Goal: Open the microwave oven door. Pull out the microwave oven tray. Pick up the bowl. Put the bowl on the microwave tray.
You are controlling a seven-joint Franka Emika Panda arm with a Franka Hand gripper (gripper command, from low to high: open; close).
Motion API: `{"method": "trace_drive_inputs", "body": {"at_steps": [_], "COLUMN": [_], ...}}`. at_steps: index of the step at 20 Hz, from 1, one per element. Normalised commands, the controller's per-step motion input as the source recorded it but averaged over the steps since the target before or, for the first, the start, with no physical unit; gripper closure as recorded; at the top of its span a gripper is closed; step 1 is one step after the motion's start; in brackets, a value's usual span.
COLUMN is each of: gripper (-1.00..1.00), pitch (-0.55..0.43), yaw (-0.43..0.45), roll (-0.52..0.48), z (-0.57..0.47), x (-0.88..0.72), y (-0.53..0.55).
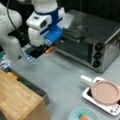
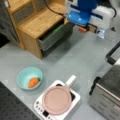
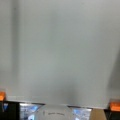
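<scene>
Bowl (image 1: 83, 114) sat untouched, likely light and slick, best taken by rim; gripper (image 1: 47, 48) by oven door (image 1: 75, 48), fingers wide open.

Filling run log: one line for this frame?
gripper: by oven door, holds nothing | door: shut | bowl: on table, carrot inside

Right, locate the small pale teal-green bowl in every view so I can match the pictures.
A front view: the small round pale teal-green bowl sits at the bottom edge, partly cut off, an orange piece inside.
A front view: the bowl lies at lower left on the grey table, whole.
Wrist view: not in it.
Shared landmark: the flat round pink pan, beside the bowl in both front views.
</scene>
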Motion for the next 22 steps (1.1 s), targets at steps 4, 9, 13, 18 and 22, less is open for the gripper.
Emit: {"method": "trace_drive_inputs", "body": {"at_steps": [4,9,13,18,22], "gripper": [-1.00,-1.00,-1.00,-1.00,-1.00], "pitch": [0.104,0.083,0.077,0.073,0.065], "yaw": [-0.029,-0.084,-0.108,-0.113,-0.122], "roll": [0.089,0.168,0.198,0.191,0.155], "z": [0.08,0.09,0.11,0.14,0.07], "x": [-0.14,-0.08,-0.08,-0.10,-0.11], "y": [0.14,0.17,0.24,0.33,0.37]}}
